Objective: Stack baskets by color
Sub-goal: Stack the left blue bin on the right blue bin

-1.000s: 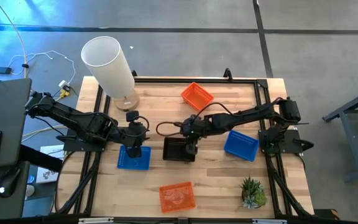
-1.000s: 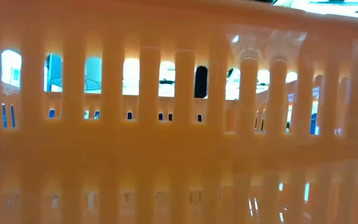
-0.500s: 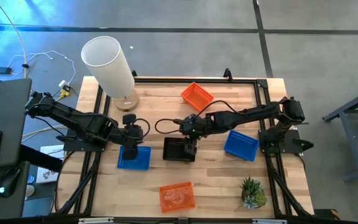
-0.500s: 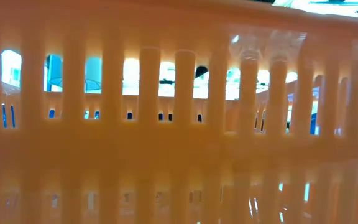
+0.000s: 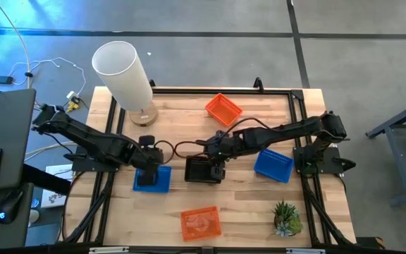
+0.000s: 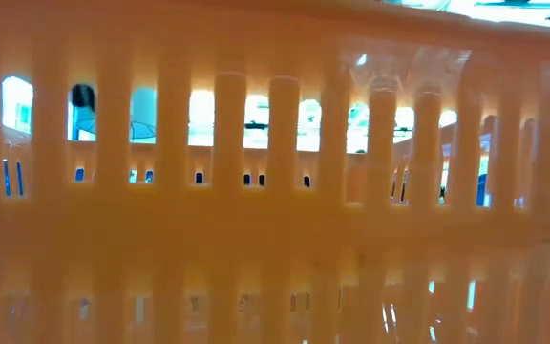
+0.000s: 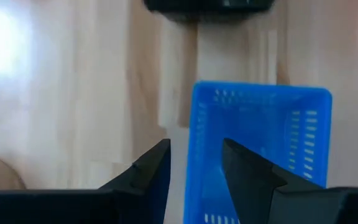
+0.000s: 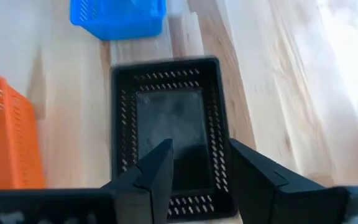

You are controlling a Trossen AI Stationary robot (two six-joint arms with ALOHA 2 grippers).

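In the high view my left gripper point(image 5: 149, 164) hangs open over the far edge of a blue basket point(image 5: 157, 182) left of centre. In its wrist view, one finger stands on each side of that basket's point(image 7: 272, 143) side wall, just above it. My right gripper point(image 8: 200, 146) is open above a black basket point(image 8: 166, 93) at the table's middle point(image 5: 197, 171), and holds nothing. Another blue basket point(image 5: 273, 164) lies to the right. One orange basket point(image 5: 223, 108) sits far and one point(image 5: 201, 223) near. The near one fills the low view point(image 6: 275, 210).
A tall white cylinder point(image 5: 123, 74) stands at the far left corner. A small green plant point(image 5: 285, 219) stands at the near right. A black frame rail point(image 5: 224, 90) runs around the wooden table. Bare wood lies between the baskets.
My left gripper has tipped further downward and sunk toward the blue basket. My right gripper has risen off the black basket, which stays flat on the table. Through the orange basket's slots in the low view, one dark shape has gone up out of sight and another has come down.
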